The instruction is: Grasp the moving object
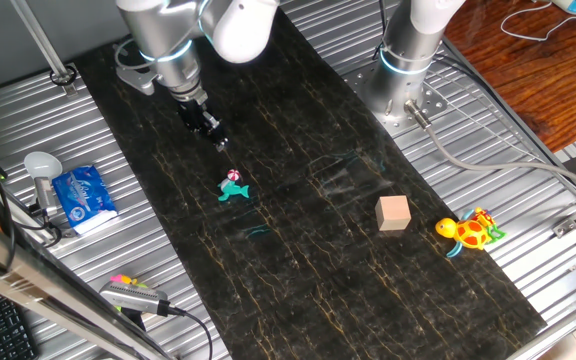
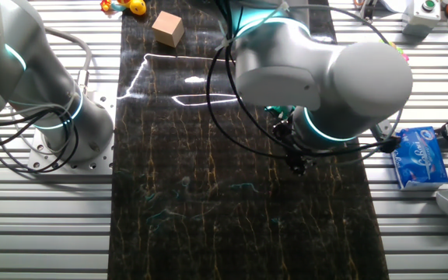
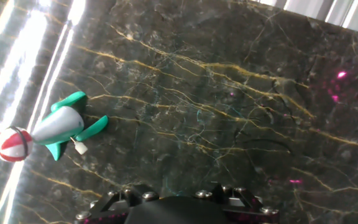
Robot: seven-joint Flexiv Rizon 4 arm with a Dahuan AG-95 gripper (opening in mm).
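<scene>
The moving object (image 1: 233, 187) is a tiny teal toy with a pink-and-white ball end, lying on the dark marble mat (image 1: 298, 260). In the hand view it (image 3: 58, 127) lies at the left edge, ball end to the left. In the other fixed view only a teal bit (image 2: 281, 111) shows behind the arm. My gripper (image 1: 218, 142) hangs over the mat a short way up and left of the toy, apart from it. It also shows in the other fixed view (image 2: 295, 163). Its fingers are too dark and small to read, and the hand view shows only the hand's base.
A tan wooden cube (image 1: 393, 212) and a yellow-orange turtle toy (image 1: 471, 231) sit to the right on the mat's edge. A blue packet (image 1: 83, 195) and a white scoop (image 1: 40, 165) lie on the left metal surface. A second arm's base (image 1: 403, 75) stands at the back.
</scene>
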